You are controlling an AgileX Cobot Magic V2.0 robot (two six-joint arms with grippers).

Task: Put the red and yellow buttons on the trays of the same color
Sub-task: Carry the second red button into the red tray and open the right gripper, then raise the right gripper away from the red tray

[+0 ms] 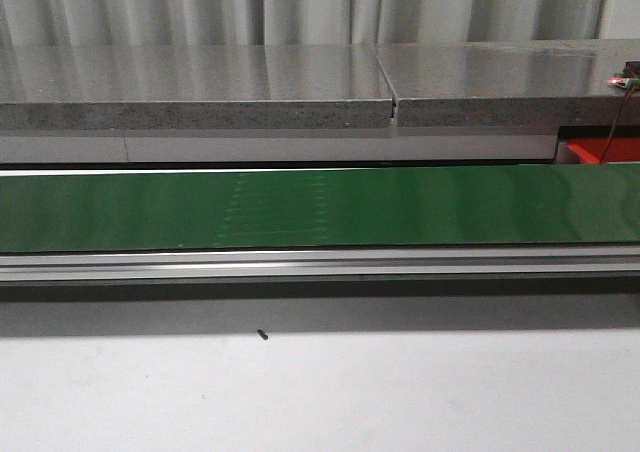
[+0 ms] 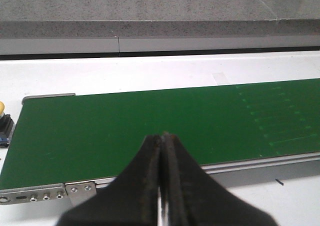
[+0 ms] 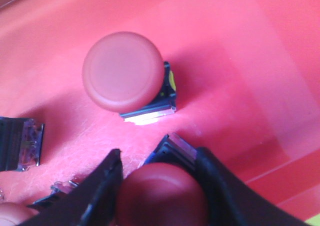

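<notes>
— What is nearest on the table?
— A small black speck [image 1: 262,335] on the white tabletop [image 1: 320,392], then the long green conveyor belt [image 1: 320,207] with its silver rail.
— And the left gripper [image 2: 162,186]?
— It hangs over the belt's near edge, its dark fingers pressed together on nothing.
— The right gripper [image 3: 160,186]?
— Over the glossy red plastic tray [image 3: 240,51], whose corner shows at the belt's far right. Its fingers clamp a round red push button [image 3: 162,196]. Another red dome-capped button [image 3: 124,71] sits upright on the tray just beyond, apart from it.
</notes>
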